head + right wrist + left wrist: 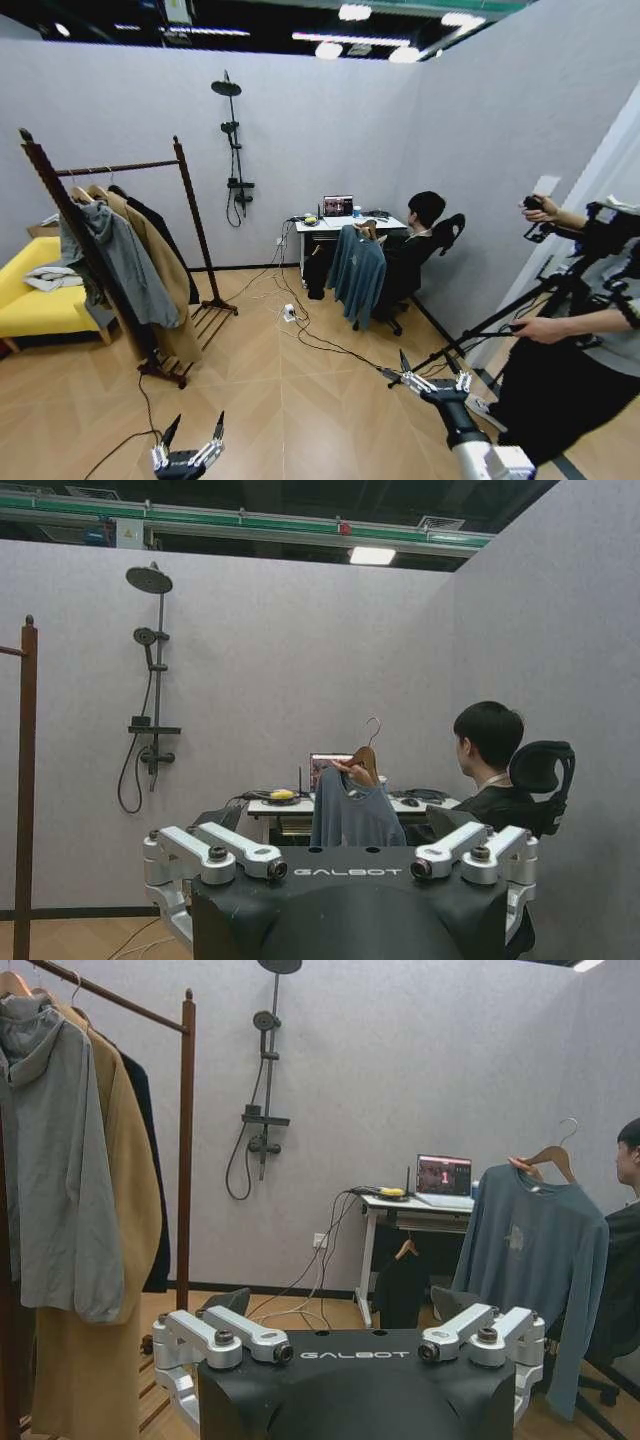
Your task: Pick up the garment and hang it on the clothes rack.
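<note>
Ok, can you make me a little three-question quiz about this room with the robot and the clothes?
1. True or false: the garment already hangs on the clothes rack.
2. Who holds the garment's hanger? A) the left end effector B) a seated person's hand C) nobody
3. Fill in: the grey hooded jacket hangs next to a long ____ coat.

Key: 1. False, it is held up near the desk. 2. B. 3. tan. Both end effectors, the right too, are open and empty.

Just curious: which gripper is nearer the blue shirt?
Right. The right gripper is just below-right of the shirt; the left gripper is low, far across the floor.
</note>
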